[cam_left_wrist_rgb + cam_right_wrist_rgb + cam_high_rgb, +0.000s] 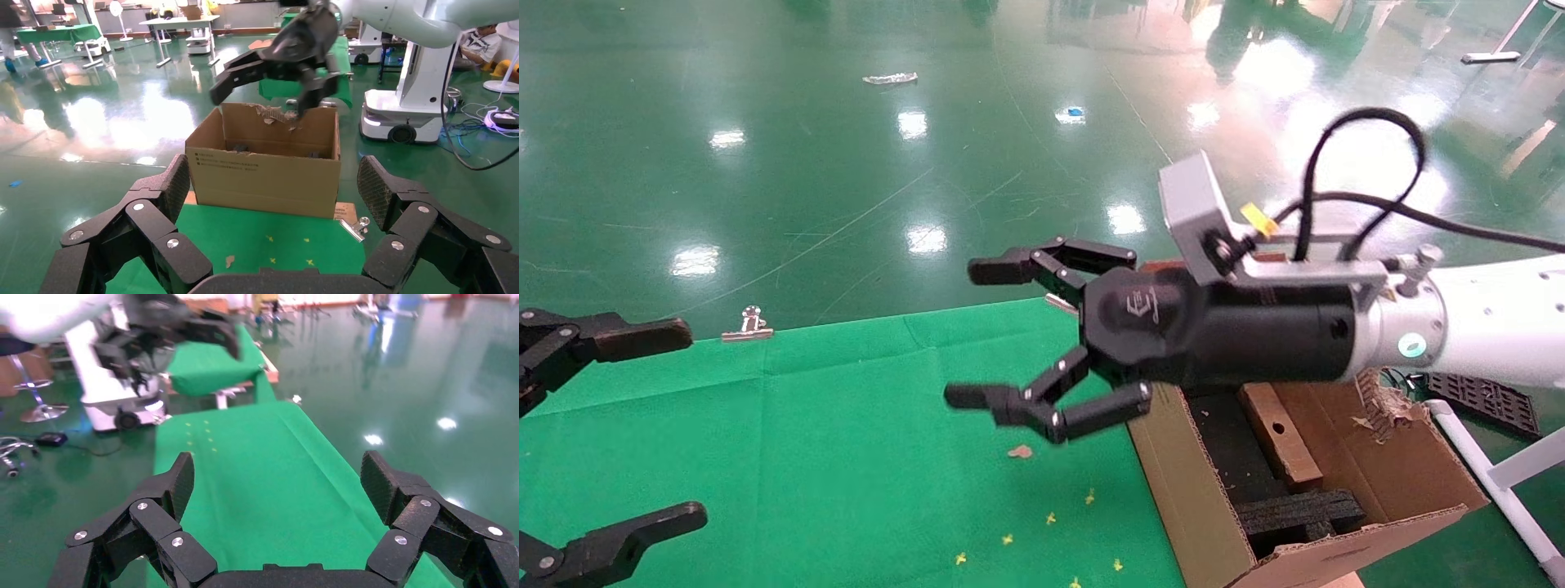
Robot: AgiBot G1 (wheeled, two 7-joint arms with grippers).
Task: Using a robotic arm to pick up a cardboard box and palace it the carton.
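The cardboard box lies inside the carton, a narrow brown slab resting between the black foam inserts, its small round hole facing up. The carton stands at the right edge of the green-covered desk, flaps up, one rim torn ragged. Above the carton's far-left corner hangs the robotic arm, and its right gripper reaches out over the green cloth with fingers spread wide, holding nothing. The left gripper sits at the left edge of the desk, its fingers also spread apart and empty, aimed toward the carton. A metal binder clip lies at the cloth's far edge, and small yellow scraps dot the cloth.
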